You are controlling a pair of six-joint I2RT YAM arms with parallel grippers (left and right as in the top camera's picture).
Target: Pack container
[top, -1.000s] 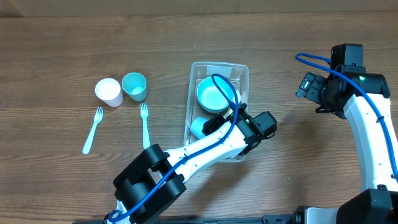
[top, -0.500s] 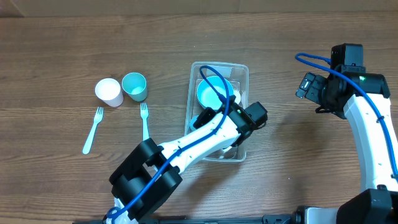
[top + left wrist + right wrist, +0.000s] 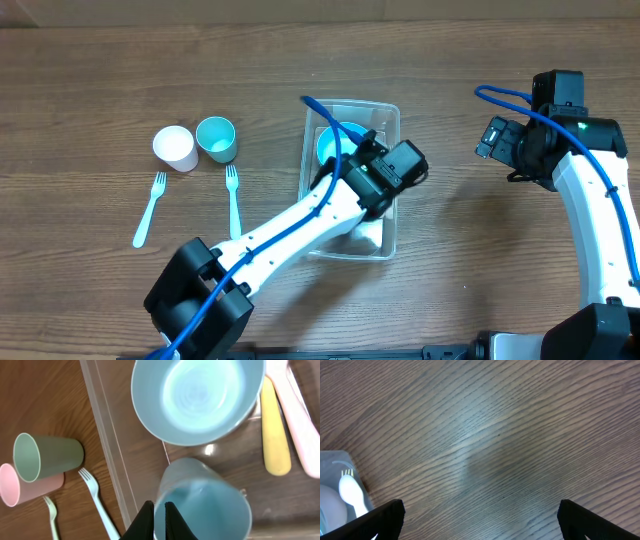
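Note:
The clear container [image 3: 387, 240] sits mid-table with my left arm stretched over it. Inside it, in the left wrist view, lie a teal bowl [image 3: 197, 397] and, nearer the camera, a teal cup [image 3: 202, 510]. My left gripper [image 3: 159, 520] is shut on that cup's rim, one finger inside and one outside, close to the container's wall [image 3: 107, 445]. A yellow utensil [image 3: 275, 430] and a pink one [image 3: 300, 410] lie along the container's other side. My right gripper [image 3: 480, 520] hangs open over bare wood to the right of the container.
On the table left of the container stand a white cup [image 3: 174, 148] and a teal cup [image 3: 216, 139]. Two pale forks [image 3: 150, 208] [image 3: 233, 200] lie in front of them. A white fork [image 3: 352, 491] shows in the container's corner.
My left gripper has closed on the teal cup's rim, and the arm has swung toward the far end of the container. The right arm has not moved.

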